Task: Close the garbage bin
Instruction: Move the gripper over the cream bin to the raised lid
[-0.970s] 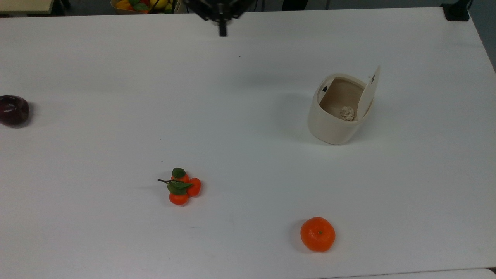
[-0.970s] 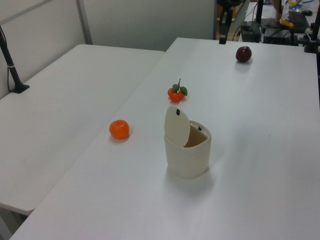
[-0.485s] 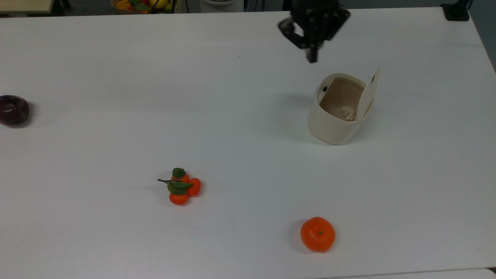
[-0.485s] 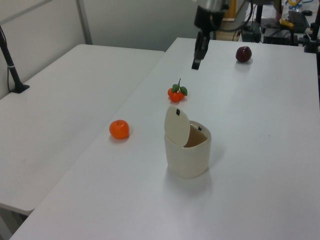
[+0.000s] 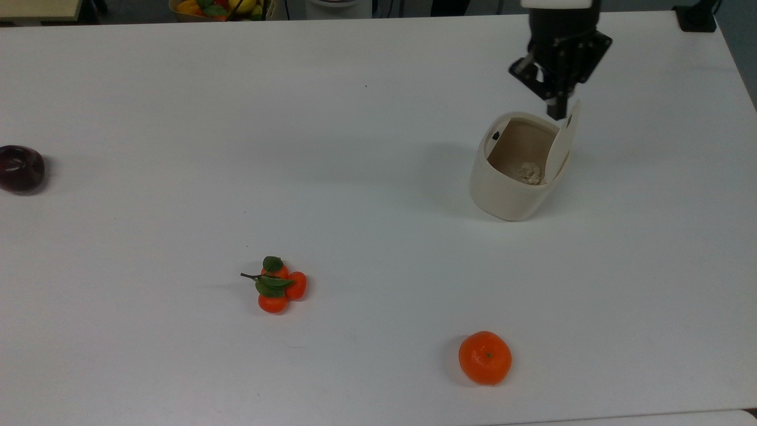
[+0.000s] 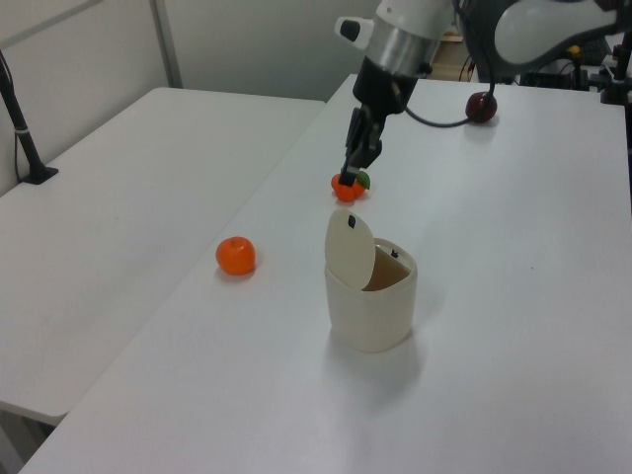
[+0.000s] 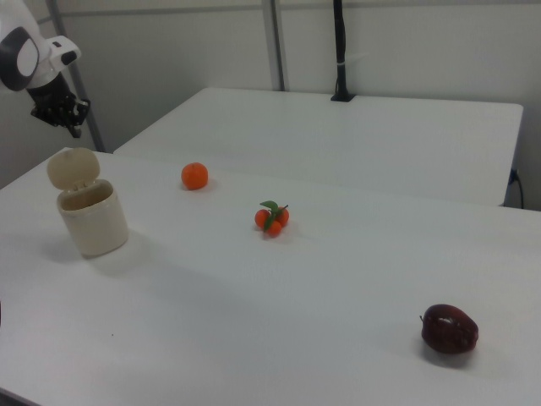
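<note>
The cream-white garbage bin [image 5: 507, 192] stands on the white table at the top view's right, its hinged lid [image 5: 562, 145] raised nearly upright on the top view's right side, small black button near its top. A crumpled wad of paper [image 5: 530, 173] lies inside. My gripper [image 5: 556, 110] hangs shut just above the lid's upper edge, with nothing held. The left view has the gripper [image 6: 351, 178] above and behind the bin [image 6: 371, 314]. In the right view, the gripper [image 7: 74, 128] hovers over the lid [image 7: 72, 167].
An orange [image 5: 485, 357] lies near the top view's lower edge, a cluster of small leafy mandarins [image 5: 277, 285] left of it, and a dark red apple [image 5: 20, 168] at the far left. A fruit basket [image 5: 216, 7] sits beyond the table's far edge.
The gripper has travelled from the top view's top centre rightward and down to the raised lid's upper edge. The bin and fruit have not moved.
</note>
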Action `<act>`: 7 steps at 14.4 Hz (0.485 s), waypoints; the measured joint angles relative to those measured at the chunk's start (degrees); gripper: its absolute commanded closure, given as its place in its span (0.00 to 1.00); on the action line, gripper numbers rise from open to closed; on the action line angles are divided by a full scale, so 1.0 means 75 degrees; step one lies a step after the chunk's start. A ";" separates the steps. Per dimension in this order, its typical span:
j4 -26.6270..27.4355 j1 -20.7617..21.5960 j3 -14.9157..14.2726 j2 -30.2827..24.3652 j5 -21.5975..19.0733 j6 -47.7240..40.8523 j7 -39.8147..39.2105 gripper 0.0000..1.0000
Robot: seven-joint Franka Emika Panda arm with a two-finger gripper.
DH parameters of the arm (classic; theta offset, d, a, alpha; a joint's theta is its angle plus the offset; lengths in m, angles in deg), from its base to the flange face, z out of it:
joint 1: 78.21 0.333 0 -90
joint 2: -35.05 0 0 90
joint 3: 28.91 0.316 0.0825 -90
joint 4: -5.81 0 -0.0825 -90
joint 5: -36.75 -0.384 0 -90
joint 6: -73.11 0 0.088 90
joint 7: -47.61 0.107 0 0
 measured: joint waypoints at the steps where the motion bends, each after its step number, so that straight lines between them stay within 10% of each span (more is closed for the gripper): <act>1: 0.0002 0.0102 -0.0001 0.0073 0.0000 0.0186 0.0000 1.00; 7: 0.0010 0.0444 0.0000 0.0218 0.0000 0.0427 -0.0006 1.00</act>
